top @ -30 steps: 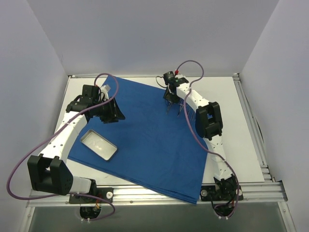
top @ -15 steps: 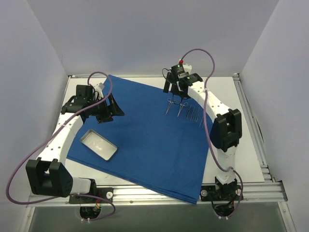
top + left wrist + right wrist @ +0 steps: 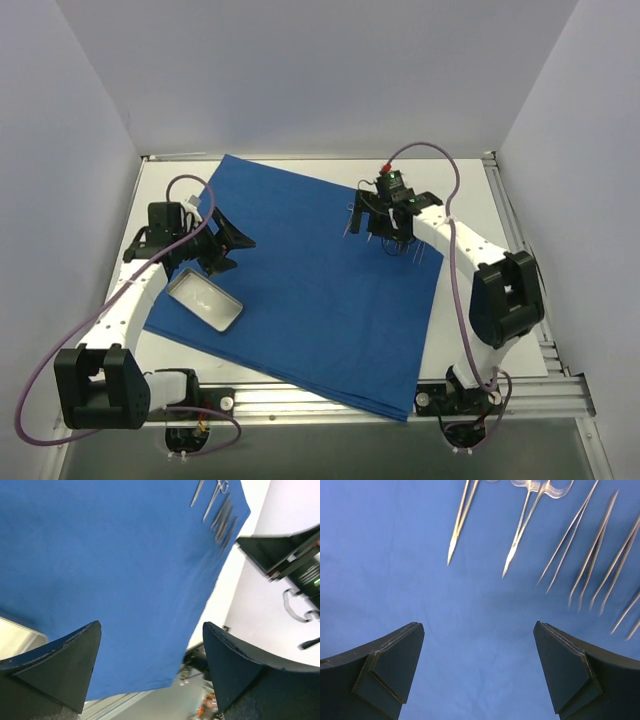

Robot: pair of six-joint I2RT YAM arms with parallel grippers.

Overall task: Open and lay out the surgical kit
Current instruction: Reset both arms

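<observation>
The surgical kit's royal-blue cloth (image 3: 310,290) lies spread flat across the table. A shiny metal tray (image 3: 205,300) sits on its near left corner. Several thin silver instruments (image 3: 525,525) lie in a row on the cloth at the back right, and my right gripper (image 3: 378,228) partly hides them in the top view. It hovers open over bare cloth just short of their tips (image 3: 479,626), holding nothing. My left gripper (image 3: 232,250) hangs open just beyond the tray, nothing between its fingers (image 3: 151,626). The left wrist view shows cloth (image 3: 110,570) and the instruments (image 3: 215,507) far off.
The cloth's near corner overhangs the table's front rail (image 3: 330,400). Bare white table (image 3: 490,260) shows to the right of the cloth. The right arm's elbow (image 3: 510,295) stands over that strip. White walls close in on the left, back and right.
Both grippers have opened wide. The right arm's elbow swung out to the right while its gripper rose and stayed up by the instruments. The left gripper drew back toward the tray.
</observation>
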